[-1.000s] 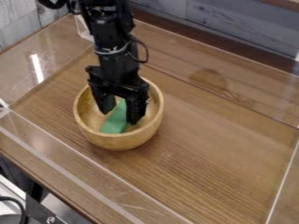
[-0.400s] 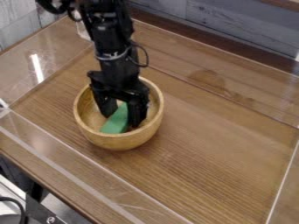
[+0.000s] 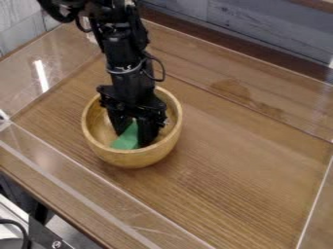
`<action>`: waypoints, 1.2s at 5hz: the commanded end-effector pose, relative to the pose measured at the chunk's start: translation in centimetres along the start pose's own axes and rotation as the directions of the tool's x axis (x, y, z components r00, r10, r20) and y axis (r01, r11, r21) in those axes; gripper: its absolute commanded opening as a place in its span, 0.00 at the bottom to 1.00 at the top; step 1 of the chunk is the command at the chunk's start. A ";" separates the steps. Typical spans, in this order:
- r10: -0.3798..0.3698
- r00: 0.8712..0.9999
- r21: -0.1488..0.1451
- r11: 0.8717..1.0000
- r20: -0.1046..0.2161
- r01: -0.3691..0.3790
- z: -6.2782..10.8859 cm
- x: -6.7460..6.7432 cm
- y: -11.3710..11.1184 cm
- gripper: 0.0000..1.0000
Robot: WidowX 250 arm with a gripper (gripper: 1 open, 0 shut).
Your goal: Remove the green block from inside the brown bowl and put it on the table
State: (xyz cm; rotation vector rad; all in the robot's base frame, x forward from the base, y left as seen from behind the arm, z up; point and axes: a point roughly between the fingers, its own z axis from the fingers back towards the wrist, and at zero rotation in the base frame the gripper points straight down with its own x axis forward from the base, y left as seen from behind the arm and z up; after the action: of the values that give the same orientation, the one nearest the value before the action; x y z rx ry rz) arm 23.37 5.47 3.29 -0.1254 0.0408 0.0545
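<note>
1. One block [image 3: 127,142] lies inside the bowl [image 3: 140,158], its near end in view and its far end partly covered by the gripper [image 3: 134,124]. It is below the rim and has not been lifted out.
2. Gripper: fingers drawn in to a narrow stance at the far part of the block. A second ago they stood wide, one to either side of it. Judged to be holding the block; the dark fingers hide the contact itself, so firmness of hold cannot be confirmed.
3. Bowl and block show no clear shift since the earlier views. The change is the closing, which means the work has passed from placing the fingers to gripping. Lifting is the likely next step.
4. Edges: the bowl wall surrounds block and fingers closely. A straight rise is advised until the block's low end is above the rim; moving sideways too soon could catch the wall and drag the bowl or twist the block loose.
5. Room: the tabletop [image 3: 240,170] extends broadly to the right of the bowl, the better side for setting down. Room to the left is tighter, with the tabletop's edge near the bowl on the near left.
</note>
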 end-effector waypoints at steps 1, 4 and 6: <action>-0.002 1.000 0.006 1.000 0.019 0.002 1.3 0.2 -0.6 0.00; -0.004 0.999 -0.001 1.000 -0.034 0.004 2.3 -0.3 -2.0 0.00; -0.015 0.998 -0.005 1.000 -0.055 0.015 3.0 -0.3 -3.2 0.00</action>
State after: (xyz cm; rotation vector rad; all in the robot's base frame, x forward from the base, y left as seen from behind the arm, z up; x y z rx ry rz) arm 22.25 2.56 4.90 -0.1464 0.1706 0.0354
